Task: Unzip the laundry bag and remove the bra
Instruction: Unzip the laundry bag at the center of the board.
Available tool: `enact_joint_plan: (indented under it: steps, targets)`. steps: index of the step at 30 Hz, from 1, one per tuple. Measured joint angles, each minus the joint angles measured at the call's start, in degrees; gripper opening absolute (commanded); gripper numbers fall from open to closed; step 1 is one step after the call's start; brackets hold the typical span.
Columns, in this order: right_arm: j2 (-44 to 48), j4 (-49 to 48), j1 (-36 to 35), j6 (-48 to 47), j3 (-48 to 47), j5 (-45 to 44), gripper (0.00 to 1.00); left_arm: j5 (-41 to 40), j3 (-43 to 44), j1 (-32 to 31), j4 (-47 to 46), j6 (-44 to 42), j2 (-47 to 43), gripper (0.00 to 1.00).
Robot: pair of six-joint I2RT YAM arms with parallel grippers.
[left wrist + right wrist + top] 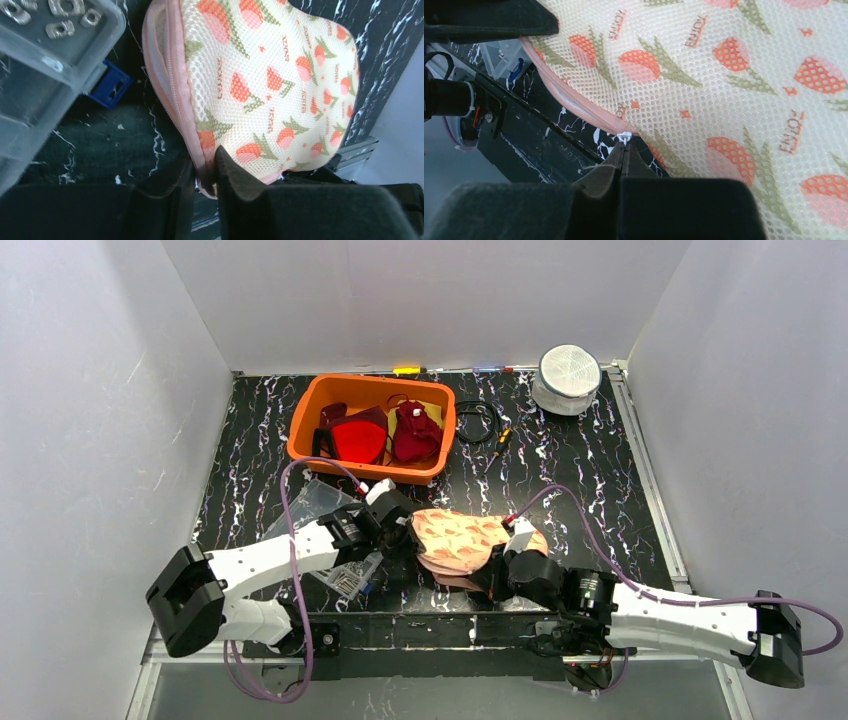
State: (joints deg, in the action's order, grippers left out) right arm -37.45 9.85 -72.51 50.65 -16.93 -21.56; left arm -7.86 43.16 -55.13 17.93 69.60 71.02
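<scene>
Only the right clamps: left fingers (235, 182) open around the mesh laundry bag's seam (172, 95) while right fingers (605, 170) pinch its zipper pull (625, 136)

My left arm (270, 560) stretches in from the left of the tulip-print mesh laundry bag (460, 540), with the left end effector (205, 172) slightly open around its pink zipper edge (169, 100). My right arm (680, 620) lies low along the bag's near side, with the right end effector (624, 150) clamped on the small white zipper pull (624, 136).
</scene>
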Motion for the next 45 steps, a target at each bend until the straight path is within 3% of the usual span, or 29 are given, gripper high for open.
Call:
enact_joint_plan:
  steps: [2,5,11,16,21,32,45]
  targets:
    - [-0.46,-0.81,0.00,-0.02,0.00,-0.11,0.01,1.31,0.61,1.27,-0.39,-1.97,1.16,0.57]
    - [-1.55,-1.75,0.00,-0.07,0.00,-0.13,0.01,2.47,0.61,2.08,-0.28,-3.39,1.07,0.72]
    - [-5.29,-4.98,0.00,-0.35,0.00,0.76,0.01,5.70,-3.23,1.90,-1.38,-0.55,-4.61,0.83]
    - [-7.82,-8.39,0.00,-1.14,0.00,1.33,0.01,6.58,-7.85,-1.44,-2.14,5.33,-10.03,0.85]
    - [-9.35,-10.32,0.00,-1.55,0.00,2.03,0.01,6.56,-7.34,-5.66,-4.31,9.03,-8.61,0.85]
    - [-8.55,-11.63,0.00,-1.97,0.00,2.67,0.01,4.20,-3.19,-6.60,-9.01,13.03,3.87,0.69]
    - [-4.50,-8.68,0.00,-2.43,0.00,2.91,0.01,-1.44,-1.03,-6.56,-6.91,13.40,5.31,0.13]
